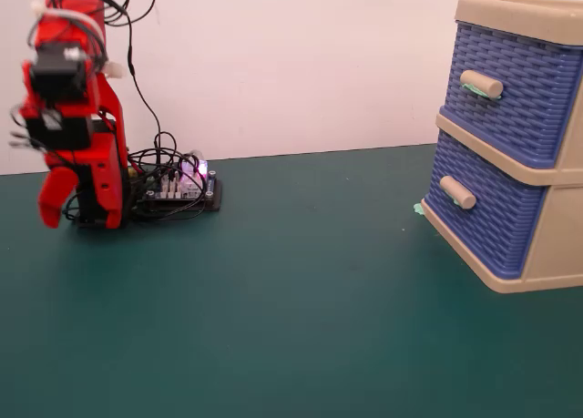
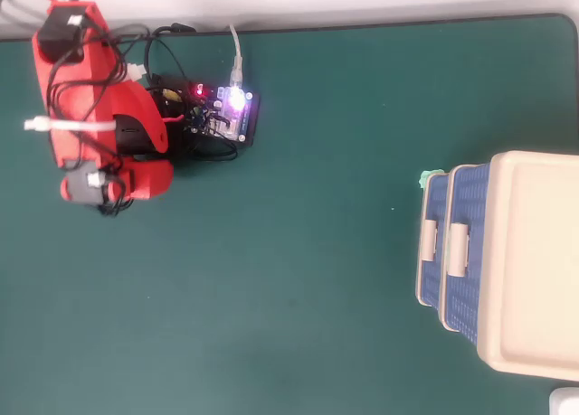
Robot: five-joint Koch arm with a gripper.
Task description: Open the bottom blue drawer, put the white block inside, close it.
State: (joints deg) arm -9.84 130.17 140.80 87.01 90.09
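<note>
- In the fixed view we see the red arm (image 1: 77,117) folded up at the far left, above its base, with black cables looping over it.
- Its jaws (image 1: 53,199) hang down close to the green surface (image 1: 273,300); two red tips show here with a gap between them, so they are partly open, and we see nothing held in them.
- Just right of the arm sits a controller board (image 1: 178,188) with a lit pink light, wires running from it to the base.
- At the far right stands the beige cabinet (image 1: 547,254), well apart from the arm. Its bottom drawer (image 1: 483,222) is pushed in, flush with the frame, beige handle (image 1: 457,192) sticking out; the top drawer (image 1: 515,95) is pushed in too.
- A small green scrap (image 1: 418,209) lies on the surface at the cabinet's far left corner.
- We cannot find the white block here.

- In the overhead view the arm (image 2: 86,108) is bunched at the upper left, beside the board (image 2: 231,117), whose light glows purple.
- The jaws (image 2: 145,180) point down, away from the camera, so from here we cannot tell their opening.
- The cabinet (image 2: 534,261) fills the right edge; both blue drawer fronts (image 2: 439,243) show side by side, so the two can be told apart from above.
- The green scrap (image 2: 431,176) touches the cabinet's upper left corner.
- The block does not show in this view either.
</note>
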